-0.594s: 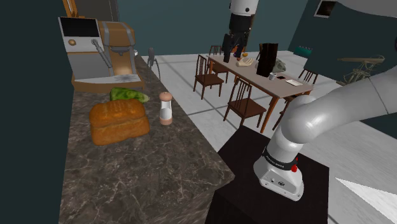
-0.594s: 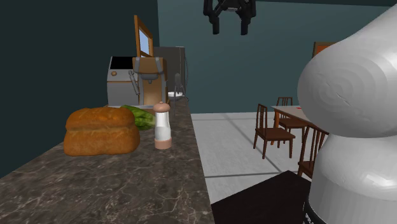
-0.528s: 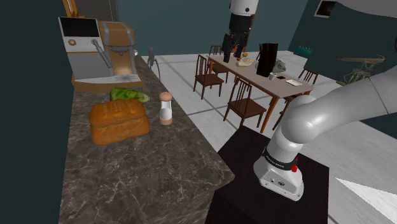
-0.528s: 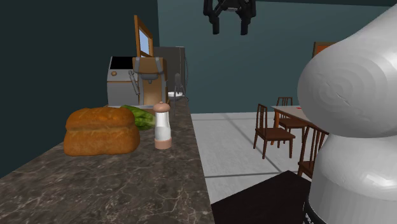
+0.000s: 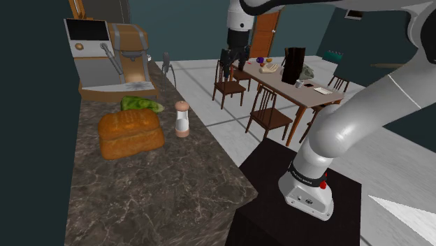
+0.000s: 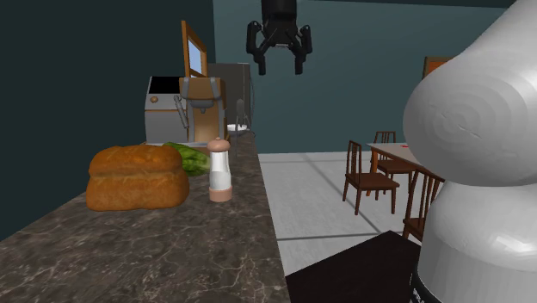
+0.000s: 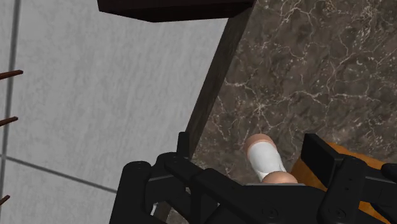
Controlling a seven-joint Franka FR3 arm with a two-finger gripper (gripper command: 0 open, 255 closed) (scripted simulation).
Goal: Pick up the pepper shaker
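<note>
The pepper shaker (image 5: 182,118) is a small upright bottle with a pale body and tan cap and base. It stands on the dark marble counter (image 5: 161,189) near the counter's edge, beside a bread loaf; I also see the shaker (image 6: 220,170) in the second exterior view. My black gripper (image 5: 228,61) hangs open, high in the air above the counter's edge, well clear of the shaker. In the second exterior view the gripper (image 6: 278,65) shows its fingers spread. From the wrist the shaker (image 7: 264,157) appears far below, between the open gripper (image 7: 250,147) fingers, untouched.
A brown bread loaf (image 5: 129,132) and a green vegetable (image 5: 140,104) lie next to the shaker. A coffee machine (image 5: 109,57) stands at the counter's far end. A dining table (image 5: 305,91) with chairs (image 5: 269,116) stands across the floor. The black stand (image 5: 300,213) is beside the counter.
The gripper has come lower and moved to the left in both exterior views, closer over the counter's edge. Its fingers remain open. The shaker has not moved.
</note>
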